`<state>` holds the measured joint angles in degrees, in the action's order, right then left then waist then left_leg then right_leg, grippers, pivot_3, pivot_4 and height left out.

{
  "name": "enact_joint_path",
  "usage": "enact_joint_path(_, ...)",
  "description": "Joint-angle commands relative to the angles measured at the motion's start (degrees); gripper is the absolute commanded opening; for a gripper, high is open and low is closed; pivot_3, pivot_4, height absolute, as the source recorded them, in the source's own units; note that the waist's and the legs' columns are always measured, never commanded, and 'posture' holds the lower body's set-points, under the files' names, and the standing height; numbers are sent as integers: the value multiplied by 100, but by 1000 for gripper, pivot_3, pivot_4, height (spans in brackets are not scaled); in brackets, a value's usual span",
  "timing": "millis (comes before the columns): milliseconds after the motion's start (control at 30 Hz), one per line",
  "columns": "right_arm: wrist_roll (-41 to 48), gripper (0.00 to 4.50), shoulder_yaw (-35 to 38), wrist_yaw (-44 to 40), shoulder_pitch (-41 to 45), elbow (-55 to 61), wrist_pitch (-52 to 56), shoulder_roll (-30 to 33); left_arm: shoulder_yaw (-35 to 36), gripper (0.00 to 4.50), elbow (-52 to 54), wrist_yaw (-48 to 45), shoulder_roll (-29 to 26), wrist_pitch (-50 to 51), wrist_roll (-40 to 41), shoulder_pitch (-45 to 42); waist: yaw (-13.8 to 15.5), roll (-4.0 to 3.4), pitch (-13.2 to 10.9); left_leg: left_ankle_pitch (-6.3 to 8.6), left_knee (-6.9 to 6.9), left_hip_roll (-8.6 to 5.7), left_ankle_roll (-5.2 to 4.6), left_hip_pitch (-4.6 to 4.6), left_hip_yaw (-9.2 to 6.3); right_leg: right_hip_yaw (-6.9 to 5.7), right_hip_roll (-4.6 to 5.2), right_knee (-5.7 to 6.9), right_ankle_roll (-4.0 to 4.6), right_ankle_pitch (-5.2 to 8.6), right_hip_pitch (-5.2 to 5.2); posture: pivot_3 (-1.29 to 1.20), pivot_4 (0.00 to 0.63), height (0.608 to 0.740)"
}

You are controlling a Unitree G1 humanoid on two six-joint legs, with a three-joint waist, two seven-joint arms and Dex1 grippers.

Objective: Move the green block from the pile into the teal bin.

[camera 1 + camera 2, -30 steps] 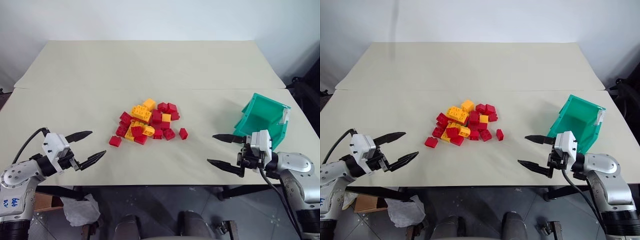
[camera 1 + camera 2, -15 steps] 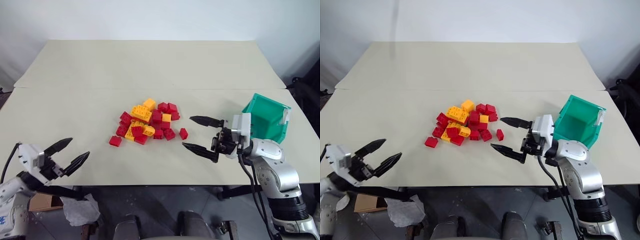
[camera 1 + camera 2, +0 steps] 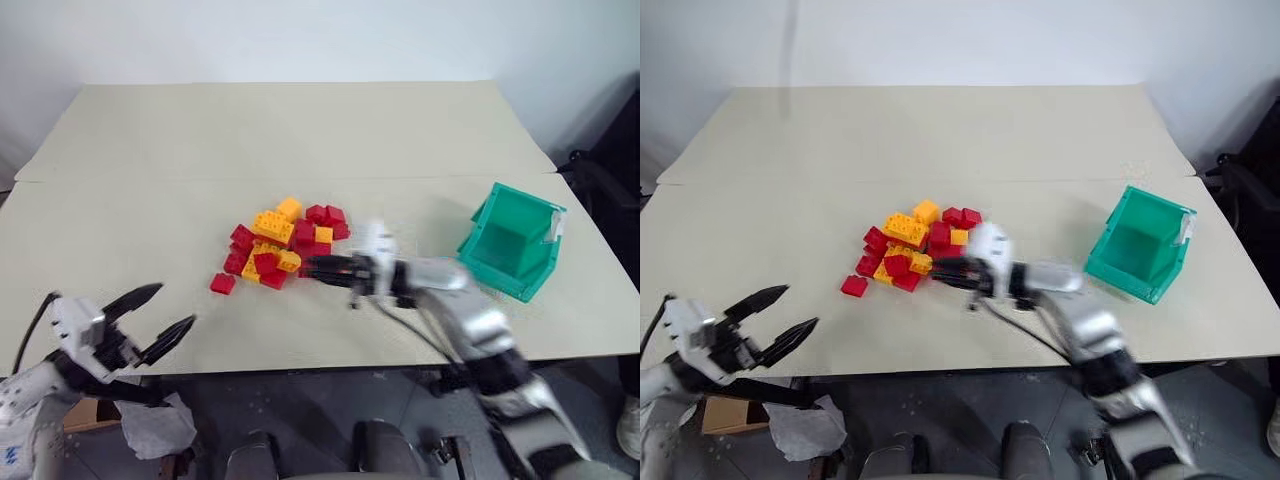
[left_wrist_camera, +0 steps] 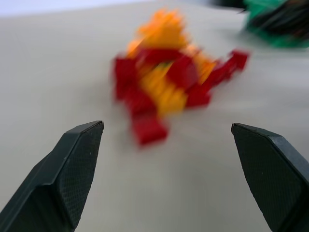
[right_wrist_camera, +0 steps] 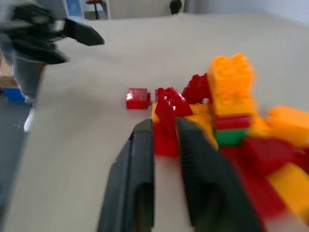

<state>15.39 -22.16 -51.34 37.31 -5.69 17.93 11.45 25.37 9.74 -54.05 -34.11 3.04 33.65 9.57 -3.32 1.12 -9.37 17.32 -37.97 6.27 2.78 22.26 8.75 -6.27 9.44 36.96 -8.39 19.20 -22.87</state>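
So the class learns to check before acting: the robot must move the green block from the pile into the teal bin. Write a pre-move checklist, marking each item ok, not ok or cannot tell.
1. Green block located: ok, in the pile.
2. Green block free to lift: not ok, stacked bricks sit on it.
3. Right end effector ready to grasp: not ok, shut at the pile's edge, green block not in its grip.
4. Teal bin open and unblocked: ok.
5. Left end effector clear of the pile: ok, open, near the table's front edge.
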Motion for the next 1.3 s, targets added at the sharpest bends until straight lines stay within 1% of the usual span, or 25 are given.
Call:
enact_joint_path(33,-503,229,38,321,572,-873,-355,-247,20,4500,175,-3,-48,54,40,99,2,0,0,1,1,0,0,1,1,0,0,2,0,0,-3,0,150,740)
enact_joint_path(133,-799,229,121,646,1244,-1949,-875,-645,-36,4500,244,39,-31,82,41,53,11,3,1,10,-1,-1,-4,9,5,-1,0,-6,-1,0,-6,0,150,740)
enact_joint_path(233,-939,229,293,796,1727,-2769,-1258,-866,-32,4500,264,88,-13,90,52,35,-10,2,0,10,2,0,0,11,7,-4,0,-5,-1,0,-14,0,150,740)
enact_joint_path(400,-1203,229,599,1171,2347,-3944,-1814,-980,-14,4500,303,199,28,72,38,66,-30,1,0,9,3,3,1,12,10,-4,-2,-6,-1,0,-16,0,150,740)
enact_joint_path(533,-1288,229,793,1114,2547,-4438,-2131,-979,-22,4500,318,296,77,54,36,49,-33,1,0,9,3,3,1,12,10,-3,-2,-6,-1,0,-17,0,150,740)
enact_joint_path(633,-1335,229,781,827,2542,-4483,-2248,-1009,-69,4500,284,333,79,40,-1,-2,-51,1,0,9,5,4,1,11,10,-3,-2,-6,-1,0,-16,0,150,740)
enact_joint_path(733,-1295,229,727,446,2391,-4144,-2158,-1066,-86,4500,290,327,67,34,1,-1,-96,0,-1,9,5,4,1,12,10,-3,-2,-6,-1,0,-17,0,150,740)
enact_joint_path(867,-1302,229,539,-87,2043,-3446,-1628,-1002,-84,4500,259,322,53,38,7,-27,-151,0,-1,10,8,4,1,13,10,-3,-2,-6,-1,0,-17,0,150,740)
enact_joint_path(933,-1370,229,302,-465,1806,-2947,-1200,-864,-76,4500,263,314,55,39,11,-6,-152,0,-1,10,10,4,1,12,10,-3,-2,-6,-1,0,-18,0,150,740)
enact_joint_path(1000,-1444,229,135,-650,1616,-2473,-918,-728,-81,4500,263,300,58,34,9,15,-151,0,0,10,10,4,1,12,9,-3,-2,-6,-1,0,-18,0,150,740)
enact_joint_path(1067,-1467,229,138,-597,1531,-2210,-749,-656,-113,4500,256,316,83,31,3,-6,-150,1,0,10,10,4,2,12,9,-3,-2,-6,-1,0,-18,0,150,740)
enact_joint_path(1133,-1505,229,240,-367,1564,-2255,-728,-660,-142,4500,251,327,100,24,-11,-15,-158,1,0,10,10,4,2,11,10,-3,-2,-6,-1,0,-18,0,150,740)
enact_joint_path(1300,-1462,229,661,256,2009,-3066,-1033,-810,-175,4500,226,327,128,12,-24,-47,-155,-1,-1,9,10,4,2,11,11,-3,-2,-6,-1,0,-18,0,150,740)
